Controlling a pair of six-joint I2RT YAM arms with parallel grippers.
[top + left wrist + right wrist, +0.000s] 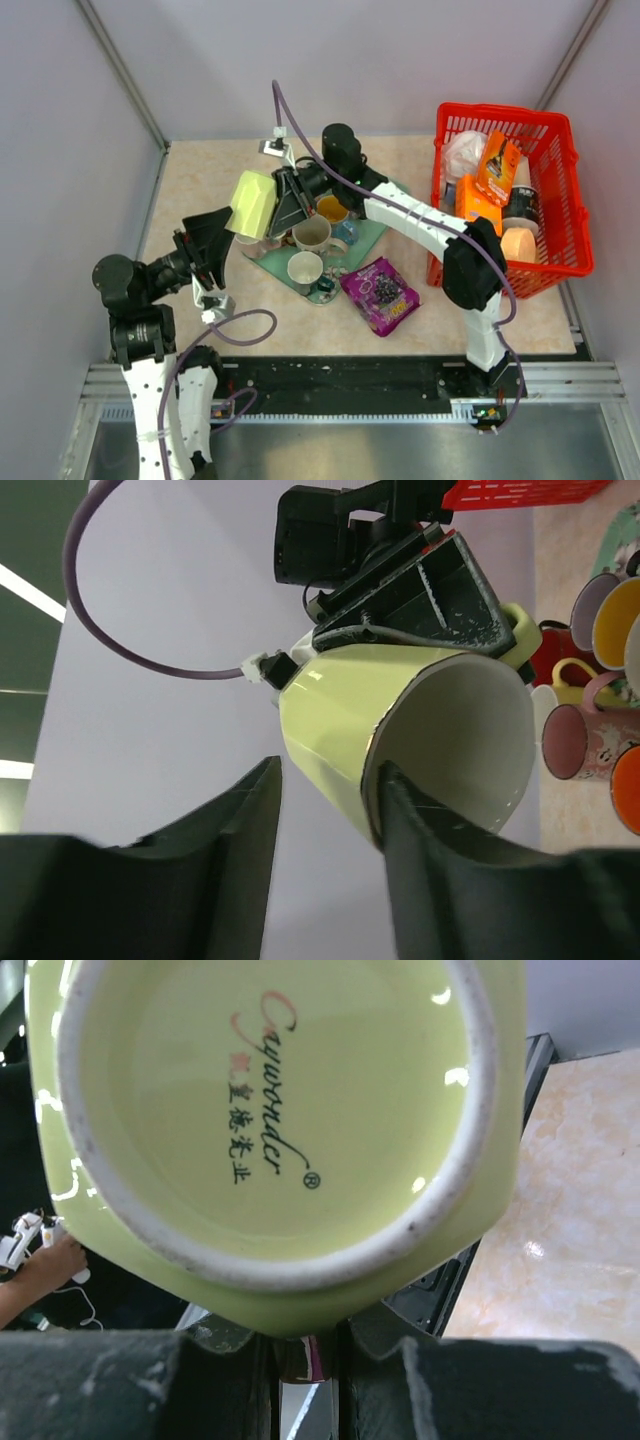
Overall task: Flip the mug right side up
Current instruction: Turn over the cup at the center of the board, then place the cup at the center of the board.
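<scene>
Left end effector point(325, 780) had its jaws apart, straddling the mug point(330, 720) wall at the rim. Mug hung sideways in mid-air, handle clamped by the right end effector point(305, 1360), over the tabletop point(200, 180). Best squeeze squarely, then let the right release.

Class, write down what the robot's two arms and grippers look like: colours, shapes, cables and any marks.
The left arm and right arm have white shells speckled with dark dots and bulky black joints. A purple cable runs along each. The left gripper and right gripper are black and wedge-shaped; the right one's fingers look scuffed with pale marks.
</scene>
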